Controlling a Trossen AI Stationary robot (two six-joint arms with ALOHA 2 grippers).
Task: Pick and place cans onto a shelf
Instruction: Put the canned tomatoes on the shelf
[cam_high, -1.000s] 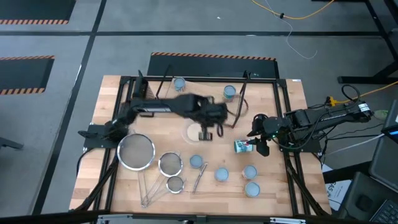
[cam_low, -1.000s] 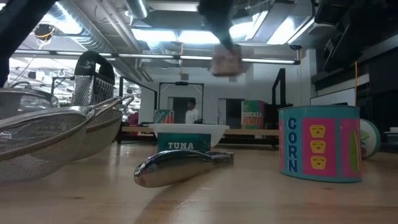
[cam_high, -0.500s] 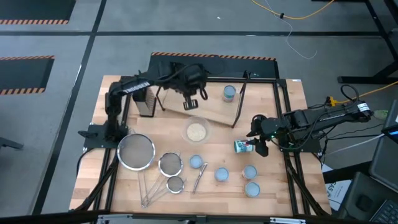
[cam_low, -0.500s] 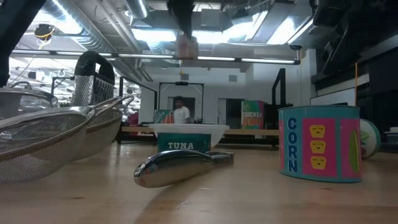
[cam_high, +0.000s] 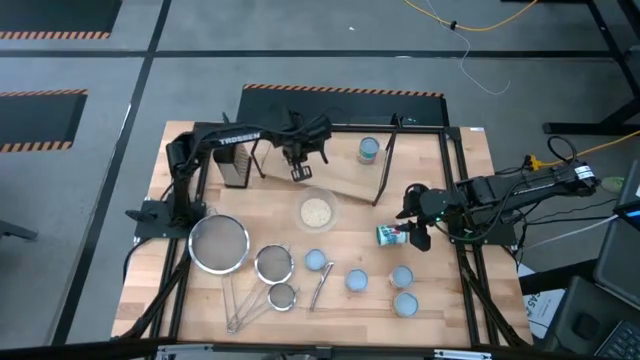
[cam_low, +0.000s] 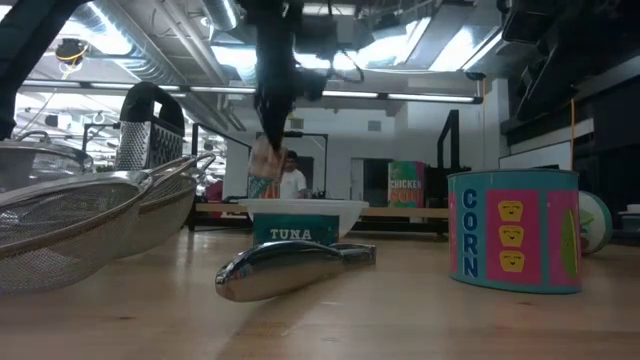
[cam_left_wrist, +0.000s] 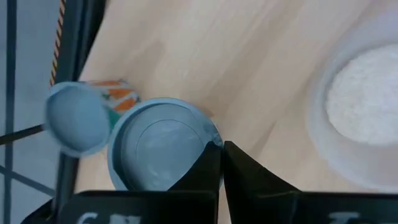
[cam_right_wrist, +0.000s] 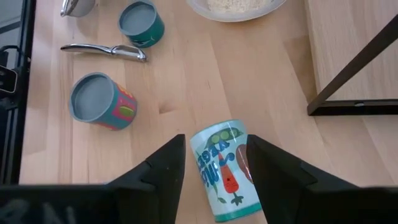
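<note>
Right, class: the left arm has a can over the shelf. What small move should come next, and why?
Probably lower the left gripper straight down until its can sits on the shelf, then open. It is shut on the can's rim, the can hangs above the board in the low view, and another can stands close beside it, so avoid sideways drift.

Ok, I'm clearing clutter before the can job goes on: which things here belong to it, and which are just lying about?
Job: shelf; two cans on it; can in left pincer at the shelf; lying can between the open fingers of right pincer; four standing cans.
Lying about: three strainers; bowl of grains; grater; peeler.
</note>
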